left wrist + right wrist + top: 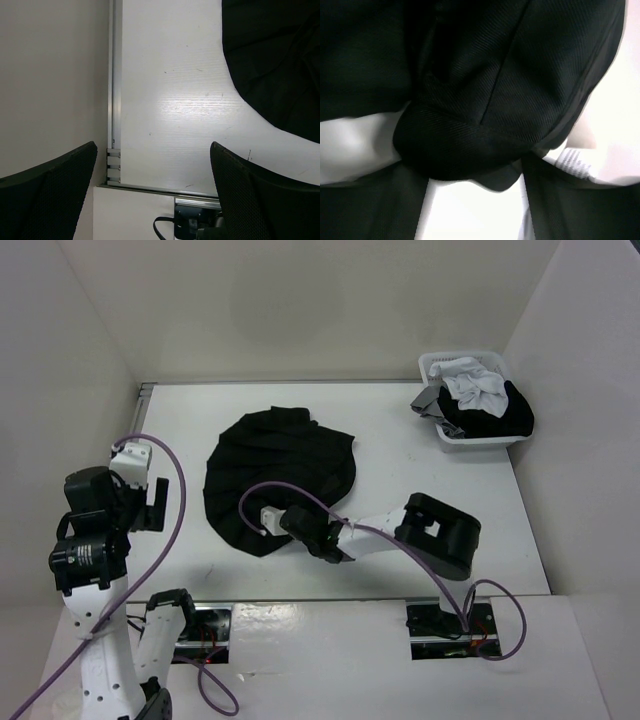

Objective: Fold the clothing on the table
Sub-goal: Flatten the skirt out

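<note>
One white desk [440,480] fills the space between white walls, with a metal rail along its left edge. One black skirt [280,465] lies on it, left of centre, spread flat into a rounded fan. It is slightly longer from far to near than across. Its pleats run out towards the curved near hem, and a narrower part points at the far wall. Black on black, the waistband is hard to pick out.

Two arms stand at the near edge. The right arm lies low across the desk and reaches left to the skirt's near hem, hiding part of it. One small white basket [440,361] sits in the far right corner, heaped with white, grey and black cloth, too jumbled to count.

The right pincer [472,170] has its fingers apart around a bunched fold of hem, but it is unclear whether they press it. The left pincer [154,150] gapes wide over bare desk by the rail, well clear of the skirt
</note>
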Available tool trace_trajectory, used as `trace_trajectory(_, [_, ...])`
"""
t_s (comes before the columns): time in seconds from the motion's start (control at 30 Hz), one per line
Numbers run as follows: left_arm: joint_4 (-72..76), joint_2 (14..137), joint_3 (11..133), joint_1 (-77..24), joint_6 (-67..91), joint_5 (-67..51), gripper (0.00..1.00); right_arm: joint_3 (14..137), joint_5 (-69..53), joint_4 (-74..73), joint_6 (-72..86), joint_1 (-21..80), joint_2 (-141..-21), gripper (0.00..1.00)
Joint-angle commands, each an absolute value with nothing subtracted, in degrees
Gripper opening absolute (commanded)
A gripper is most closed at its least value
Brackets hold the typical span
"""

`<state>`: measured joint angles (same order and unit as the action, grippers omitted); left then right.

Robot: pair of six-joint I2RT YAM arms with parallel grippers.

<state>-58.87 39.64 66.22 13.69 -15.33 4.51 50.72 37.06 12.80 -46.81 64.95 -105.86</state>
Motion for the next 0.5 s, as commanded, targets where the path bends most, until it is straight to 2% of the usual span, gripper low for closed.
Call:
trace_trajectory(0.0, [-58.62, 39.02, 66.09, 13.97, -17.05, 5.88, 1.00, 55.96, 35.51, 15.56, -46.06, 60.40, -108.62, 0.59])
trace_trajectory(0.03, [-58.62, 39.02, 66.09, 13.97, -17.05, 5.89, 1.00, 57.03, 35.51, 14.95, -45.36, 59.60, -108.63, 0.43])
trace_trajectory(0.07, [-58.62, 39.02, 66.09, 13.97, -17.05, 5.89, 1.00, 58.17, 35.51, 13.81, -45.35, 58.81, -109.24, 0.11])
trace_trajectory(0.1, [-58.62, 39.02, 66.09, 13.97, -17.05, 5.89, 1.00, 60.53, 34.72, 12.84, -43.87, 58.02, -109.25, 0.00])
trace_trajectory(0.27, [-58.62, 38.50, 66.09, 13.97, -17.05, 5.89, 1.00, 73.80, 24.02, -7.75, -36.57, 52.56, -105.48, 0.00])
trace_trajectory(0.47, [-58.62, 39.02, 65.57, 13.97, -17.05, 1.94, 1.00, 98.13, 3.45, -27.49, -29.19, 49.66, -103.45, 0.00])
